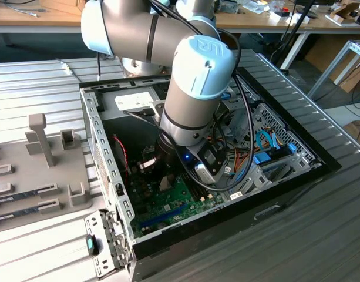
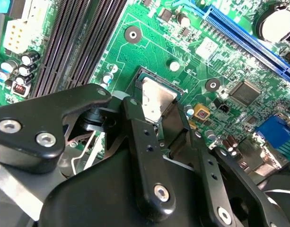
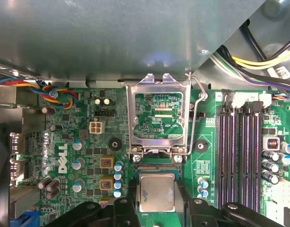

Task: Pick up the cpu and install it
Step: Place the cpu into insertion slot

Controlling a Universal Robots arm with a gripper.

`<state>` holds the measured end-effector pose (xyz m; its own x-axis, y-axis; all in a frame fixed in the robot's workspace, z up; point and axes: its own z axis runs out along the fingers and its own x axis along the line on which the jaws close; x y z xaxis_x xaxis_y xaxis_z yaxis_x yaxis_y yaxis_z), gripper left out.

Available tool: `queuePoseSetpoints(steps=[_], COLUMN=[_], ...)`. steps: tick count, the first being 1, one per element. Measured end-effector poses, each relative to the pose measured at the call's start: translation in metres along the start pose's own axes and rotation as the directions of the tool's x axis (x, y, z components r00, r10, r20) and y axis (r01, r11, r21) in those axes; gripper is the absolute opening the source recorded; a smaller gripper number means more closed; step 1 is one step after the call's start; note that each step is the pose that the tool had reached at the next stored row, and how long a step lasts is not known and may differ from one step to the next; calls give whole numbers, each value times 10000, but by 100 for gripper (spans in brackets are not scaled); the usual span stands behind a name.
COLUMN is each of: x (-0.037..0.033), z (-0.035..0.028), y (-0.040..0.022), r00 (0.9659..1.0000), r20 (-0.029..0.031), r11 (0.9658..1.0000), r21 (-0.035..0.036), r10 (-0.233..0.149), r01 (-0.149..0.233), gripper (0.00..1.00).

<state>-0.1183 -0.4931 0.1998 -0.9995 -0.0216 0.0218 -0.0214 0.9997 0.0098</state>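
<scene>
The cpu (image 3: 156,193), a small square chip with a silvery top, lies flat over the open socket (image 3: 157,167) on the green motherboard (image 3: 88,142). My gripper (image 3: 156,201) is partly open around the cpu, one black finger (image 3: 123,208) on each side of it. In the second wrist view the cpu (image 2: 156,97) shows between the same fingers (image 2: 135,118), with the gripper (image 2: 156,113) low over the board. The socket's metal load plate (image 3: 156,116) stands flipped open beside it, its wire lever (image 3: 197,113) raised. In the exterior view the arm (image 1: 194,88) reaches down into the computer case (image 1: 106,153).
Dark memory slots (image 3: 239,151) run alongside the socket, and a blue expansion slot (image 2: 249,38) lies across the board. Cable bundles (image 3: 263,56) hang by the grey case wall (image 3: 111,38). A grey fixture tray (image 1: 39,170) stands at the exterior view's left of the case.
</scene>
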Motion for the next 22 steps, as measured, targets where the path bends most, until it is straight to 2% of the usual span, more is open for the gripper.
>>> queuePoseSetpoints(steps=[2,3,5,6,9,13,14,15,17,22], x=[0,0,-1,0,0,1,1,-7,-26,-27], z=[3,3,8,4,-1,-90,-101,-102,-101,-99], y=[0,0,1,0,0,3,9,32,66,68], r00=[10000,10000,10000,10000,10000,10000,10000,10000,10000,9992], r20=[-1,4,7,0,0,0,-3,-10,-15,-25], r11=[10000,10000,10000,10000,10000,10000,9999,9991,9991,9983], r21=[-4,-4,-11,0,1,0,172,418,427,435], r10=[1,0,-1,0,0,-1,-6,-6,-45,-389], r01=[-1,0,1,0,0,1,6,7,46,390], gripper=[43,49,49,55,55,55,55,55,55,55])
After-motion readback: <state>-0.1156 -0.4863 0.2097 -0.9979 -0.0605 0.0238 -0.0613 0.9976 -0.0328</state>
